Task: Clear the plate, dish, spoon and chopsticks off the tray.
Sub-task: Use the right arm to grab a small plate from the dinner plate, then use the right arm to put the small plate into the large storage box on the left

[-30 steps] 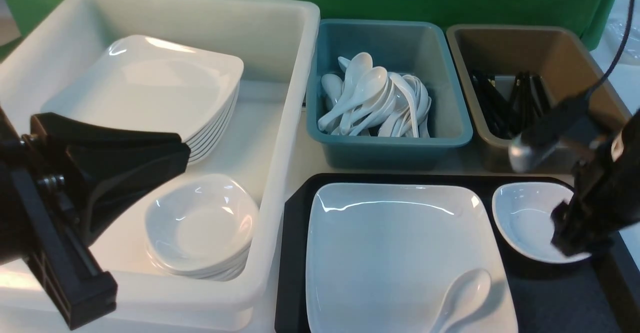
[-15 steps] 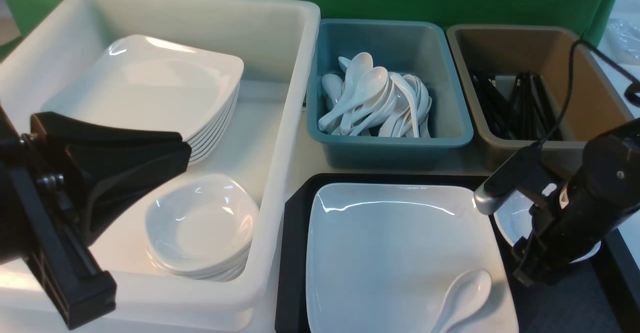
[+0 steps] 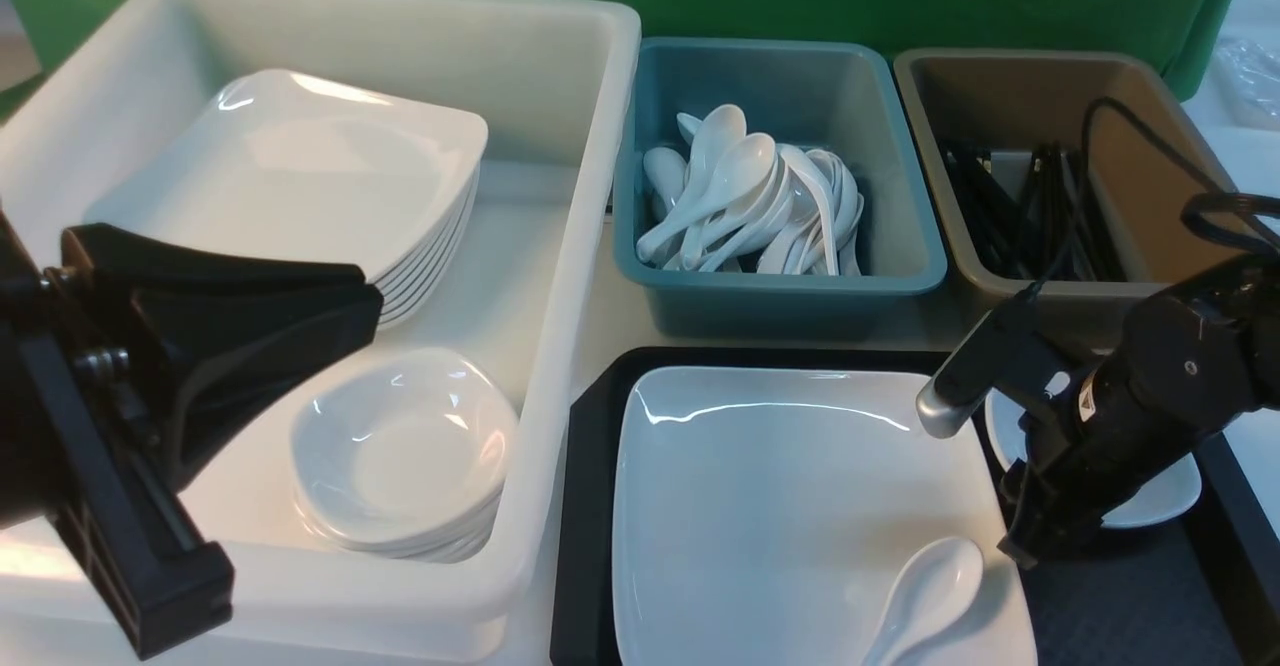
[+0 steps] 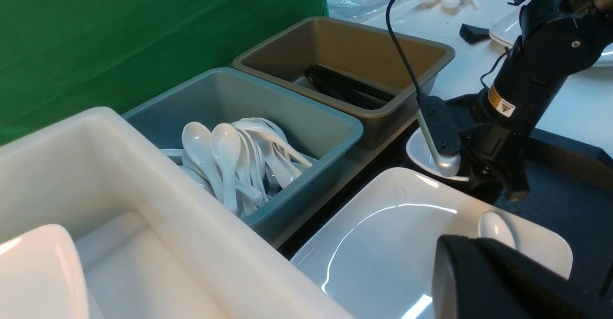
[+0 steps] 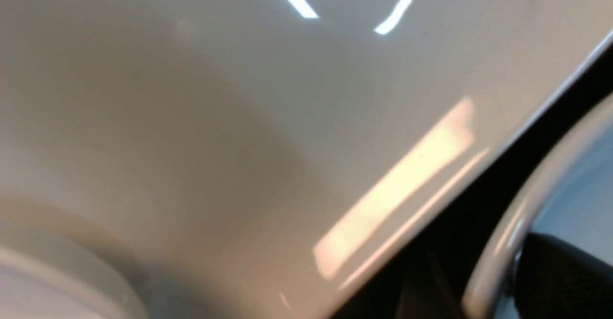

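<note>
The tray [image 3: 585, 506] sits at the near right, just in front of the bins. The plate [image 3: 790, 506] lies flat on it and takes up its left and middle. The spoon [image 3: 925, 596] rests on the plate's near right corner, bowl up, with its handle running toward the near edge. The dish [image 3: 1165, 494] sits on the tray's far right, just beside the plate and partly hidden by the right arm.

The right gripper [image 3: 1030, 538] points down at the gap between plate and dish, by the dish's left edge. I cannot tell whether it is released or clenched. Its wrist view shows blurred white glaze, part of the spoon, a dark strip and a second white rim with a black finger inside it.

The left gripper [image 3: 365, 306] is clenched and empty, raised over the near left of the white tub [image 3: 590, 196]. In the tub are stacked plates [image 3: 300, 176] at the far end and stacked dishes [image 3: 400, 446] at the near end.

Beyond the tray, the teal bin [image 3: 780, 286] holds white spoons [image 3: 740, 196]. To its right, the brown bin [image 3: 1140, 116] holds black sticks [image 3: 1010, 211].
</note>
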`<state>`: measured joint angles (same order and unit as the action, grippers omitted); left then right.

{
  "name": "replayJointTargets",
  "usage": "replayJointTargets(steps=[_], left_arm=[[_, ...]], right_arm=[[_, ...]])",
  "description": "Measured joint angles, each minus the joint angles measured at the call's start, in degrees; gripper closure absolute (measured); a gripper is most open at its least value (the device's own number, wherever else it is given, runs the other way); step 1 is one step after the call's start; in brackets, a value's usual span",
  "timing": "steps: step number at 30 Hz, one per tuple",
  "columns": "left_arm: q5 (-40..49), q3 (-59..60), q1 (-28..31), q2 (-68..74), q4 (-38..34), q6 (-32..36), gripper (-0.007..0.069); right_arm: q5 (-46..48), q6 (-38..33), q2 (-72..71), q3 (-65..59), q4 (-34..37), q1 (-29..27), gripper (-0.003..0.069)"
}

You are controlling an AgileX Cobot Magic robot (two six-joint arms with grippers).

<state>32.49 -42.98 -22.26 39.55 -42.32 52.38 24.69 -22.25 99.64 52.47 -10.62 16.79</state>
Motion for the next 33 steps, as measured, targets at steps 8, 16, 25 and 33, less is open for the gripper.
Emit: replayJointTargets(steps=[8,16,25,33], left_arm=[[0.08,0.0,0.0,0.0,0.0,0.21,0.0604],[0.19,0.0,0.0,0.0,0.0,0.21,0.0604],[4.06,-4.94,0.0,-3.18,10.71,-15.01,0.0604],[16.4,-6.99,0.0,-19.29,38.02,-42.95,0.0604]], right_arm=[[0.85,0.04,-0.94,0.24,-0.98,0.0,0.043],[9.87,9.35,-13.77,0.51,-0.6,2.67,0.0595],[17.96,16.85,-24.6,17.92,1.68,26.16,0.0595],[18.11,9.46,-6.72,43.12,2.25,42.81,0.0595]])
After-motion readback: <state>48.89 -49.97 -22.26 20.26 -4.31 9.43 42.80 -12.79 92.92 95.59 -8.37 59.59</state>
